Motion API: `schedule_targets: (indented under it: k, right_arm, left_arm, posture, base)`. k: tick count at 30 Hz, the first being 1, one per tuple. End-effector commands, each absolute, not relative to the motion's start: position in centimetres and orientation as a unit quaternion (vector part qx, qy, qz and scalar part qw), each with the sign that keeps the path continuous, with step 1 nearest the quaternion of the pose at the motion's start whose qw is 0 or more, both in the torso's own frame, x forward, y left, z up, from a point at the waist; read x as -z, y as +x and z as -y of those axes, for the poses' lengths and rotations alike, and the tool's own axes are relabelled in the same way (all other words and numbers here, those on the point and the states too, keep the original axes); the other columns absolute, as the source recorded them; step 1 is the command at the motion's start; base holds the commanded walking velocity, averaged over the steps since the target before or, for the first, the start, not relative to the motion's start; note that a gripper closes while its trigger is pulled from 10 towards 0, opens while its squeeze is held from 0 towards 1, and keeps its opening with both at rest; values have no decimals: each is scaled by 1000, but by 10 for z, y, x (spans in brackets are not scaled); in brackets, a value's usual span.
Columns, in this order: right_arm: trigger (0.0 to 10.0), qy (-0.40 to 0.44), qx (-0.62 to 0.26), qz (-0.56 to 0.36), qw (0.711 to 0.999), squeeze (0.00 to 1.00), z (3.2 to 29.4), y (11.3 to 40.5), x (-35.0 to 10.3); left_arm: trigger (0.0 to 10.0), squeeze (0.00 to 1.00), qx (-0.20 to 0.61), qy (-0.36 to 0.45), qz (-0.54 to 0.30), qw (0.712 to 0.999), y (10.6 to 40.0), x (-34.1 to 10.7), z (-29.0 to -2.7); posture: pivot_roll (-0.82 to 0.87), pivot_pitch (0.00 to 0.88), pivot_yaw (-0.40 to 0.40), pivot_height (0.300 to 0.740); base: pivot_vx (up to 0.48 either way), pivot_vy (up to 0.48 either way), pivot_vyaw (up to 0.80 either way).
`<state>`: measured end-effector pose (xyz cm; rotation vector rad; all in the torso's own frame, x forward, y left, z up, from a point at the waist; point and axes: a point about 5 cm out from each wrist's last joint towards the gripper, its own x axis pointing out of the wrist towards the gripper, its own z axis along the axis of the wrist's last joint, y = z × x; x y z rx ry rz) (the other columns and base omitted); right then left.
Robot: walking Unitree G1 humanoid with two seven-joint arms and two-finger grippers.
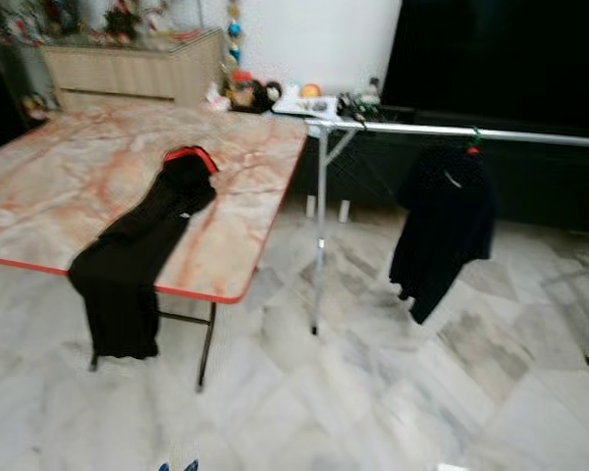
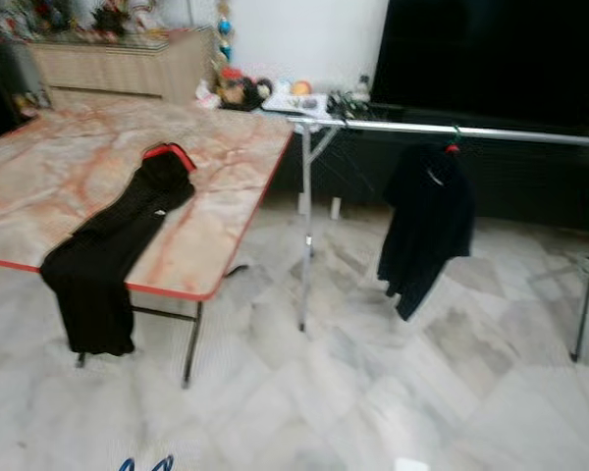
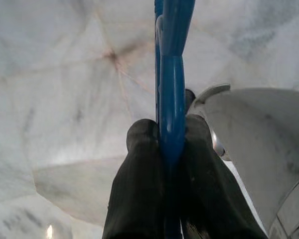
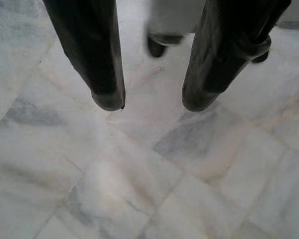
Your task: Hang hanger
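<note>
Standing between: folding table (image 1: 245, 196), black garment (image 1: 142, 245) draped; drying rack (image 1: 530, 135) beyond.

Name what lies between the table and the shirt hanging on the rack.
In the left eye view, the rack's metal leg stands on marble floor between the table and the hanging shirt.

A blue hanger (image 3: 172, 99) is seen between black fingers (image 3: 139, 189). The floor (image 1: 393, 392) is tiled in white marble veined with grey. At the left of the head view, a table (image 1: 69, 177) is patterned in pink-orange marbling and edged in red. A black garment (image 1: 137, 255) with a red collar is draped on it. At the upper right, a second black garment (image 1: 442, 231) is hung from a silver rail (image 1: 491, 132) against a black backdrop.
</note>
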<state>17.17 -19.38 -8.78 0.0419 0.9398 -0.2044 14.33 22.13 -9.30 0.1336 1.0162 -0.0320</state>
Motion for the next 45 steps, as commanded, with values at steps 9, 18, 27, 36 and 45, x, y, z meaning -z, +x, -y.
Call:
schedule_targets:
  k: [9, 18, 27, 36, 45]
  right_arm:
    - [10000, 17, 108, -442, 890, 0, 202, 176, 84]
    - [10000, -52, 19, -368, 928, 0, 197, 223, 58]
    - [10000, -112, -60, -314, 941, 0, 187, 252, 38]
    - [10000, -152, -308, -200, 917, 0, 166, 281, -3]
    - [10000, -204, -561, -207, 775, 0, 163, 279, -27]
  left_arm:
    - [10000, 0, 57, 107, -465, 877, 153, 89, -217]
    - [10000, 0, 134, 209, -380, 891, 202, 63, -213]
    - [10000, 0, 171, 268, -313, 895, 237, 40, -207]
    - [10000, 0, 259, 358, -236, 865, 267, 13, -195]
    - [10000, 0, 410, 374, -209, 805, 282, -9, -174]
  posture:
    - [123, 17, 1, 740]
    - [126, 10, -4, 740]
    - [86, 0, 4, 740]
    - [98, 0, -7, 740]
    - [105, 0, -27, 740]
  base:
    - [0, 0, 0]
    - [0, 0, 0]
    - [0, 0, 0]
    - [0, 0, 0]
    - [0, 0, 0]
